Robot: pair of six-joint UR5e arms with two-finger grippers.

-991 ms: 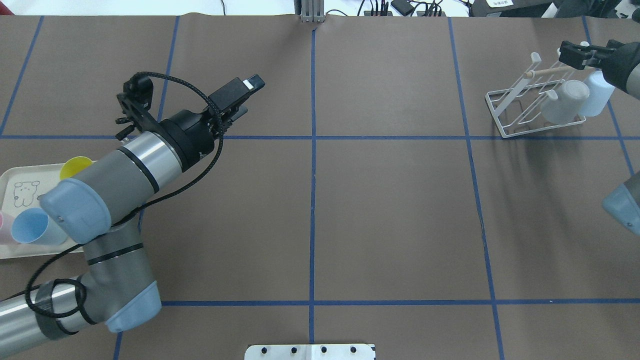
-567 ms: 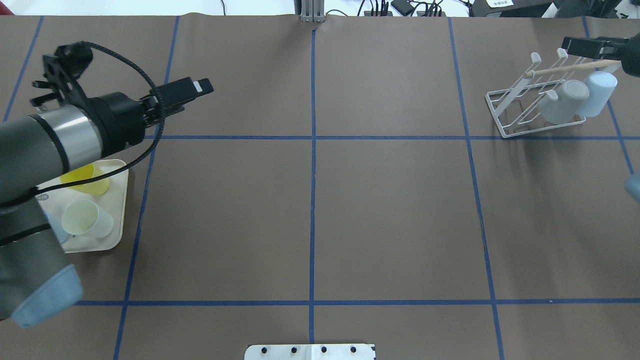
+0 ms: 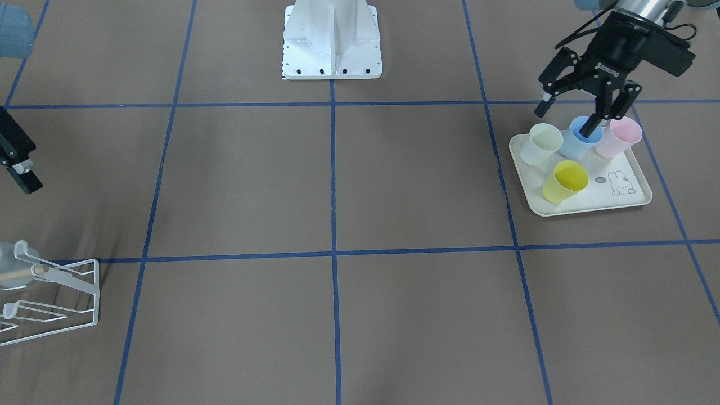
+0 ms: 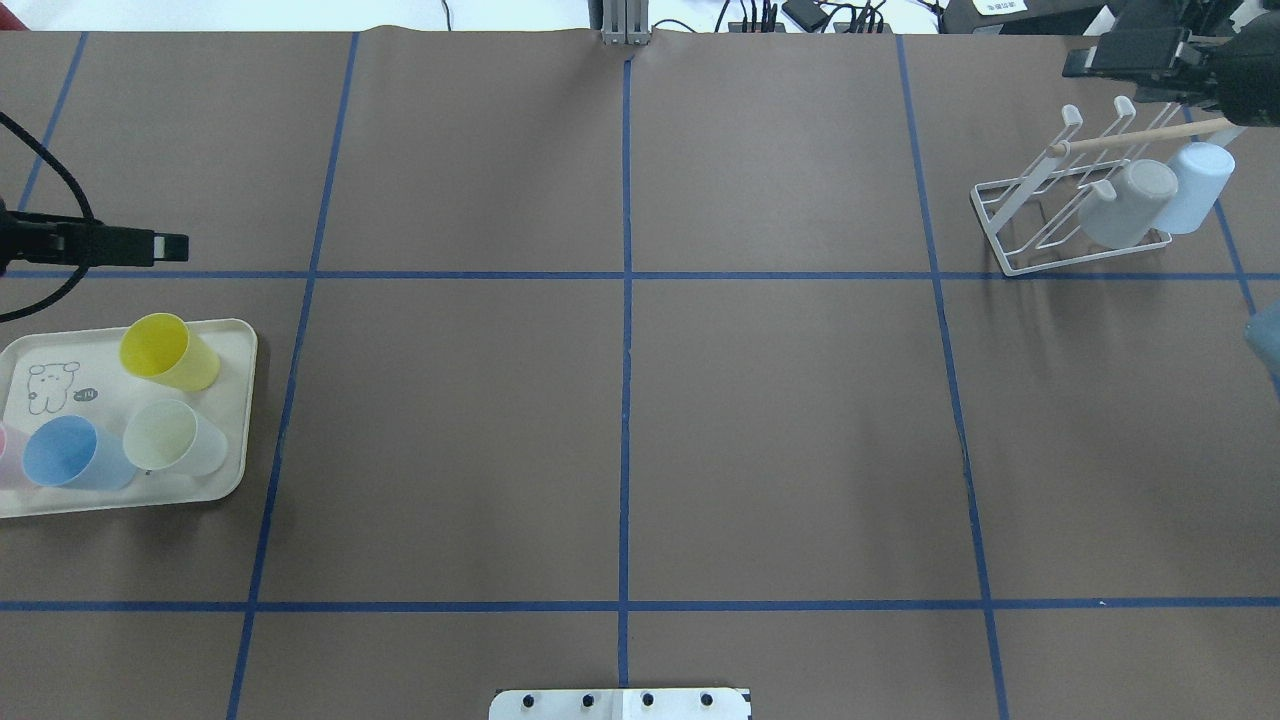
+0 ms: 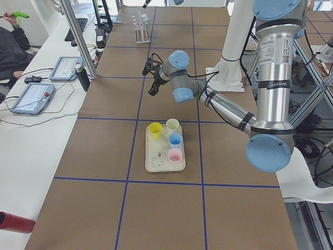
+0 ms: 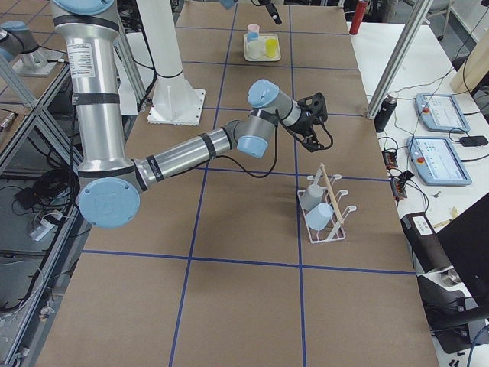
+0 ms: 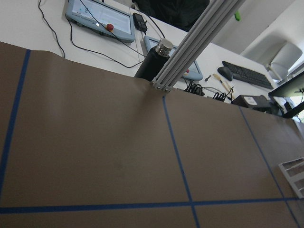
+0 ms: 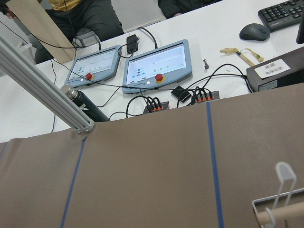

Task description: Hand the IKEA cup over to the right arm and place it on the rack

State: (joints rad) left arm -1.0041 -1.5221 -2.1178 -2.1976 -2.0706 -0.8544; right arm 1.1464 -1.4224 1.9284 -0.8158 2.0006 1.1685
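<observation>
The brown table, marked off with blue tape, had work at its two far ends and nothing in the middle squares. The left arm reached out toward the tray end, and the right arm was stretched toward the rack end, so the two were well apart.

The cream tray lay flat on the robot's left. The white wire rack stood on its right, with a grey-white cup and a light blue cup on its prongs.

The left gripper hung over the side of the tray nearer the table's middle, fingers spread wide and gripping nothing. From the front, one fingertip lined up with the blue cup, but the side view showed the gripper well above the tray, touching no cup. The right gripper hovered just beyond the rack. Its fingers were wide open, and nothing showed between them.

Four cups stood on the tray. The blue one was between a pale green cup and a pink cup, and a yellow cup stood apart from that row.

This looked like the start of another pick, with the handover not yet begun. The left gripper probably needed to drop onto one cup, most likely the yellow, catch its wall without knocking the other cups, then lift and carry it toward the table's centre. The right arm would have to come away from the rack to meet it there.
</observation>
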